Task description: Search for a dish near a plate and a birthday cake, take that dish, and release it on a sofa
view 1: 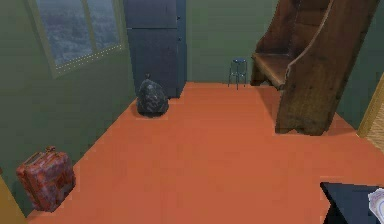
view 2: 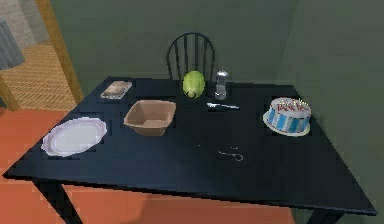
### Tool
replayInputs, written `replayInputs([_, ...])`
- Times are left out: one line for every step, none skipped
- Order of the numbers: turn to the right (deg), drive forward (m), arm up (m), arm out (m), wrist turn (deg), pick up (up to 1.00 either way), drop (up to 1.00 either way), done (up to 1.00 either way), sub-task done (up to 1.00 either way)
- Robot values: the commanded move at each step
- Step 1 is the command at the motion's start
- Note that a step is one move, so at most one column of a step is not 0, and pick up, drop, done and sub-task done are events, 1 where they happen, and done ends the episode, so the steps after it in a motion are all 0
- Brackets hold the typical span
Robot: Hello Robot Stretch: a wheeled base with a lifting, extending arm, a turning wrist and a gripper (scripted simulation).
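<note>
**Dish stands on the dark table, between plate and cake**

Forward view: an orange floor point(view 1: 200, 160) lies between green walls. A window point(view 1: 80, 30) is at the upper left, and beside it stands a tall grey-blue cabinet or door point(view 1: 155, 40). A dark, rounded bag point(view 1: 152, 97) sits on the floor in front of it. A red-brown case point(view 1: 45, 178) lies near the lower left corner. A small stool point(view 1: 237, 70) stands at the far wall, just beside a wooden bench point(view 1: 305, 65) on the right.

Arm side view: a dark table point(view 2: 180, 170) carries the task's things. The dish point(view 2: 150, 117), a tan square bowl, stands upright left of the middle. The white plate point(view 2: 74, 136) lies near it on the left, apart from it. The birthday cake point(view 2: 288, 116), blue and white, stands well apart on the right. Behind the dish are a flat small tray point(view 2: 117, 91), a green round fruit point(view 2: 194, 83), a small shaker point(view 2: 221, 84) and a piece of cutlery point(view 2: 222, 105). A dark chair point(view 2: 188, 50) stands behind the table.

I cannot tell how the gripper's jaws stand.
</note>
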Motion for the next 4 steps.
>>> replayInputs([0.0, 0.0, 0.5, 0.0, 0.0, 0.0, 0.0, 0.0, 0.0])
replayInputs([0.0, 0.0, 0.38, 0.0, 0.0, 0.0, 0.0, 0.0, 0.0])
replayInputs([0.0, 0.0, 0.0, 0.46, 0.0, 0.0, 0.0, 0.0, 0.0])
replayInputs([0.0, 0.0, 0.0, 0.0, 45.0, 0.0, 0.0, 0.0, 0.0])
